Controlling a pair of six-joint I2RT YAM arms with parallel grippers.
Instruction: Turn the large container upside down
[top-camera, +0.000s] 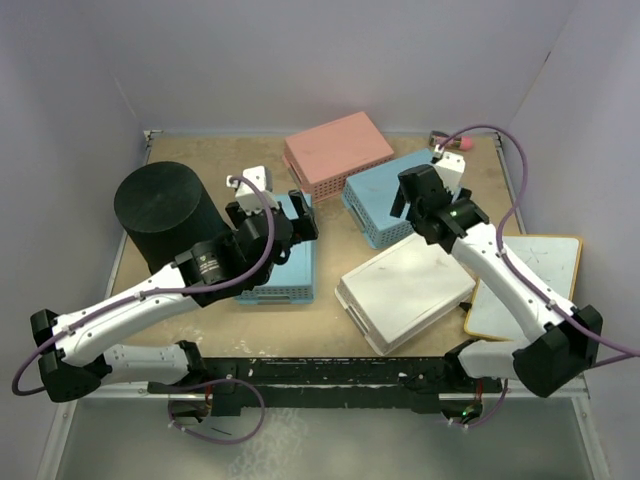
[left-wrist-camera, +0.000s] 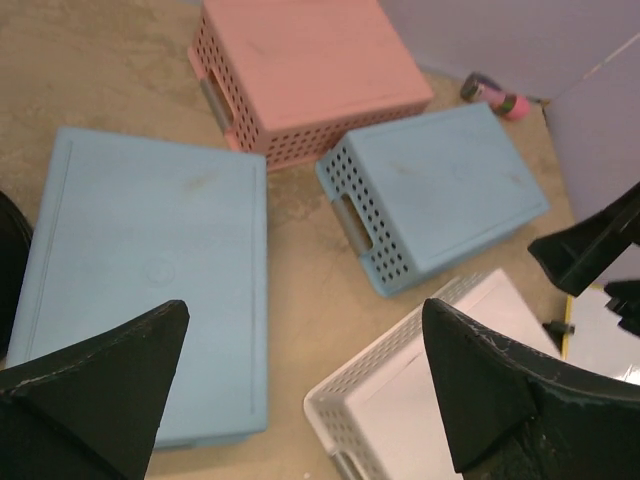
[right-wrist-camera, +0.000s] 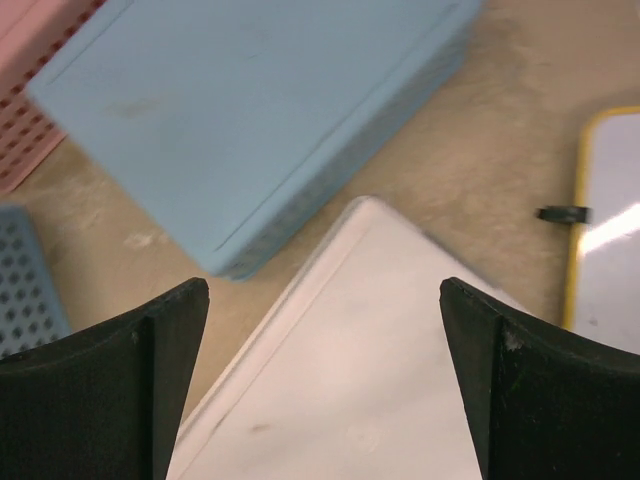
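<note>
The large container, a tall black round bin, stands at the left of the table with a closed flat face on top. Only a dark sliver of it shows at the left edge of the left wrist view. My left gripper is open and empty, just right of the bin, above a flat light-blue basket; its open jaws show in the left wrist view. My right gripper is open and empty, hovering over the white basket and a blue basket, its jaws wide apart.
A pink basket lies upside down at the back. A blue perforated basket and the white basket lie at centre right. A yellow-edged whiteboard lies at the right. A small pink bottle lies at the back wall.
</note>
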